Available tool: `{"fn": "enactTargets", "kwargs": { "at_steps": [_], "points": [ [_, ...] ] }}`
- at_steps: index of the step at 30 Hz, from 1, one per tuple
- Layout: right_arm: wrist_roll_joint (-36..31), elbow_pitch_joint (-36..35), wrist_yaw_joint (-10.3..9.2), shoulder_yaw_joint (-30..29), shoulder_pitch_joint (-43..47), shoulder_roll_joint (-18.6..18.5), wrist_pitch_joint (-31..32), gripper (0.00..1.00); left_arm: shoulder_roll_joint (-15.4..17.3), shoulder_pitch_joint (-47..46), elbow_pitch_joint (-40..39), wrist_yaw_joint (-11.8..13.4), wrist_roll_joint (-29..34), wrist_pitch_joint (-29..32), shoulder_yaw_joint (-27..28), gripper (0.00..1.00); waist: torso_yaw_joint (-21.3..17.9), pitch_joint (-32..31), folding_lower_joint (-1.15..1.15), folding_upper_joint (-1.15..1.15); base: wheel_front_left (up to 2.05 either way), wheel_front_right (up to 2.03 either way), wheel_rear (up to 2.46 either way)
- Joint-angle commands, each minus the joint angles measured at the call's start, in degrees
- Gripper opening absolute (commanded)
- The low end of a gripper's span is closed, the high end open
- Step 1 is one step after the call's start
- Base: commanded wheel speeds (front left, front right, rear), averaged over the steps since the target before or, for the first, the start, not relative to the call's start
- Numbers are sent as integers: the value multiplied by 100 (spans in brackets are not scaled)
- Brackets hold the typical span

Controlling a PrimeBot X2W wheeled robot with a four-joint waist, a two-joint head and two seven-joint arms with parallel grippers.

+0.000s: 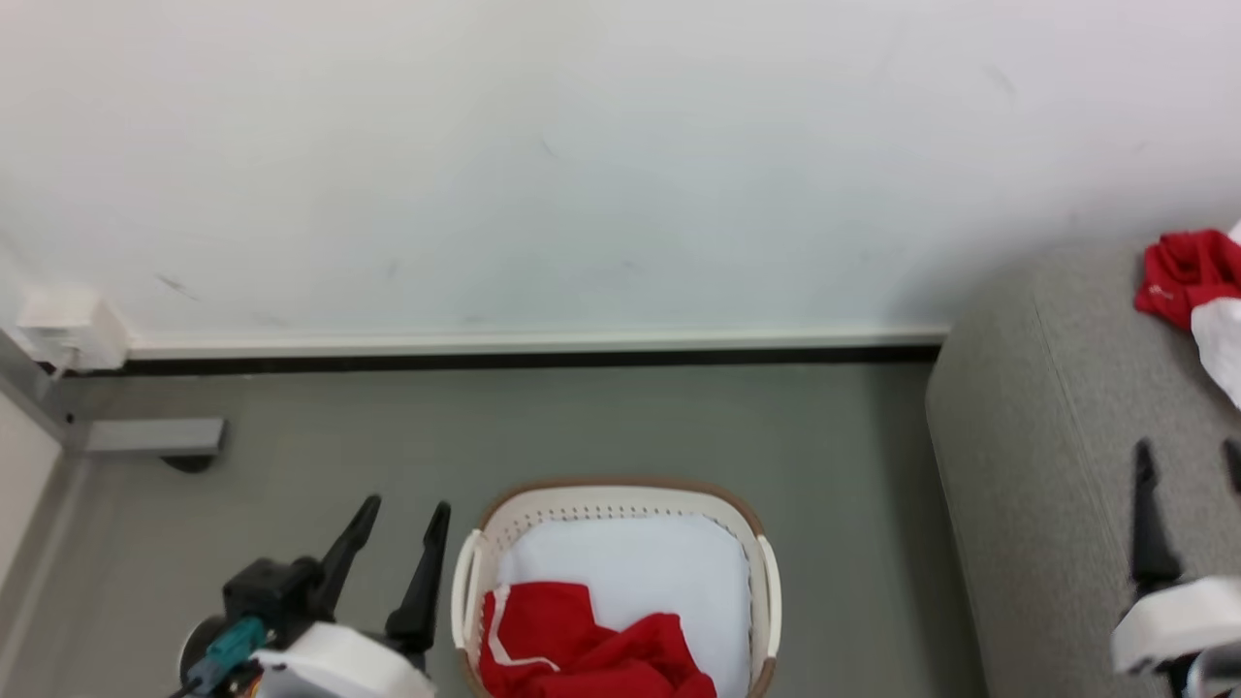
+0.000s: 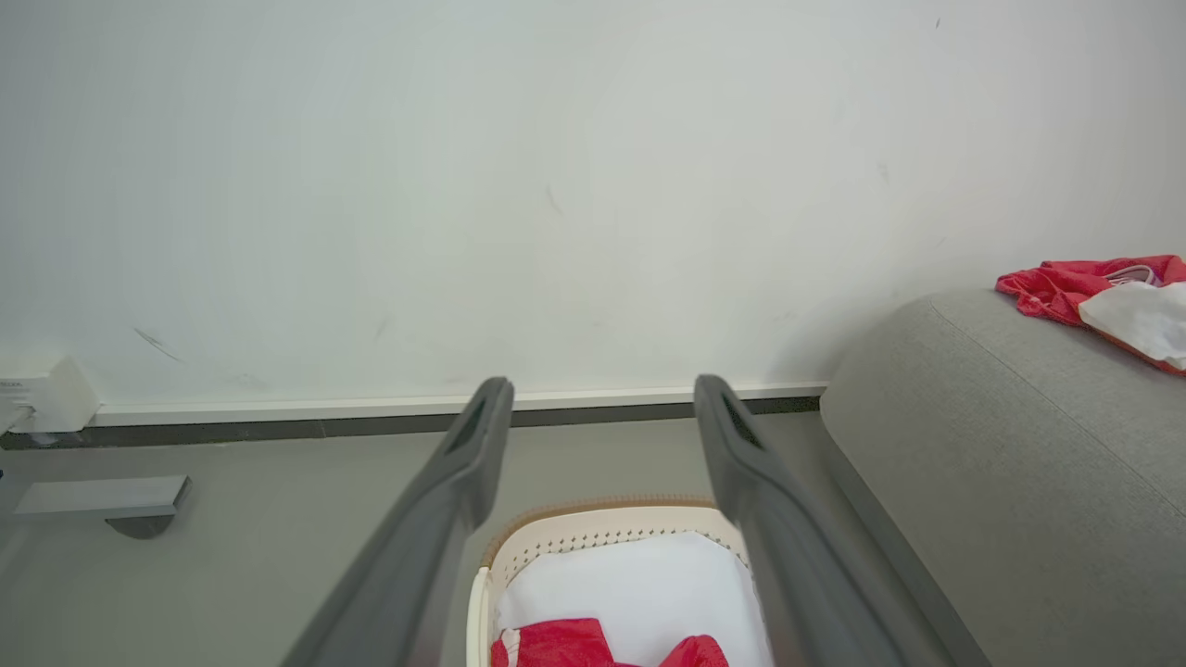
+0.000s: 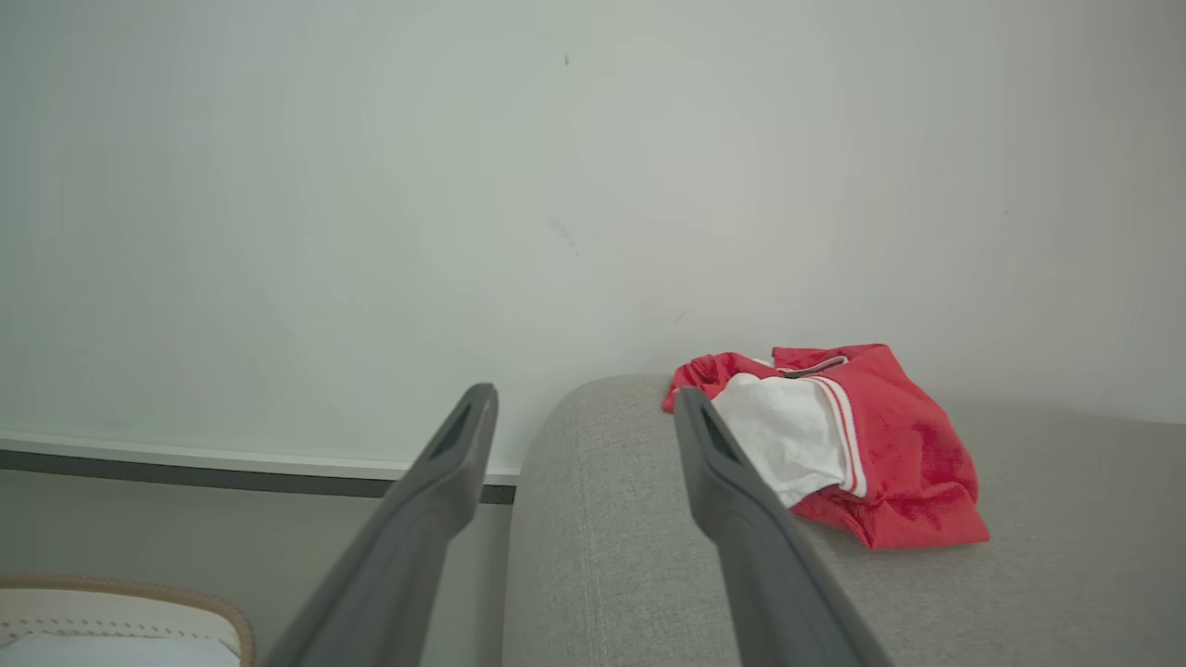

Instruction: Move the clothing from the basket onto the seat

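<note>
The cream basket [image 1: 620, 500] with a brown rim stands on the floor, and a red piece of clothing [image 1: 582, 650] with white trim lies crumpled on its white liner. My left gripper [image 1: 405, 504] hangs open and empty just left of the basket; in the left wrist view its fingers [image 2: 463, 472] frame the basket [image 2: 593, 523]. Another red and white piece of clothing [image 3: 889, 463] rests on the grey seat [image 3: 1019, 602] near the wall. My right gripper [image 1: 1188, 448] is open and empty over the seat [image 1: 1047, 485], short of that clothing [image 1: 1188, 276].
A white wall with a baseboard [image 1: 533, 344] runs behind the basket. A grey floor bracket [image 1: 155, 438] and a white box [image 1: 73, 325] sit at the far left. Grey floor [image 1: 824, 436] lies between basket and seat.
</note>
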Motion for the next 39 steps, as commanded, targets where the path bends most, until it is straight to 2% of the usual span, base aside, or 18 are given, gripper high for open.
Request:
{"fn": "enactTargets", "kwargs": {
  "at_steps": [1,8,16,28,39],
  "points": [
    [24,-35,-14,77,198,53,-88,100,-27,185,-36,-2,135,1,119,100,199,-271,3,0,0,0,0],
    [183,211,-14,654,851,330,-428,100,-338,936,-111,-114,531,0,806,100,334,-616,3,0,0,0,0],
    [740,336,-14,1302,1285,360,-505,100,-658,1415,-108,-432,1017,-1,1499,100,350,-812,3,0,0,0,0],
    [1000,215,-14,1528,1545,362,-506,100,-1006,1470,155,-877,1548,-1,2105,100,218,-895,3,0,0,0,0],
    [999,211,-14,1610,1439,363,-507,100,-1153,1410,239,-1039,1744,-2,2297,100,96,-829,3,0,0,0,0]
  ]
}}
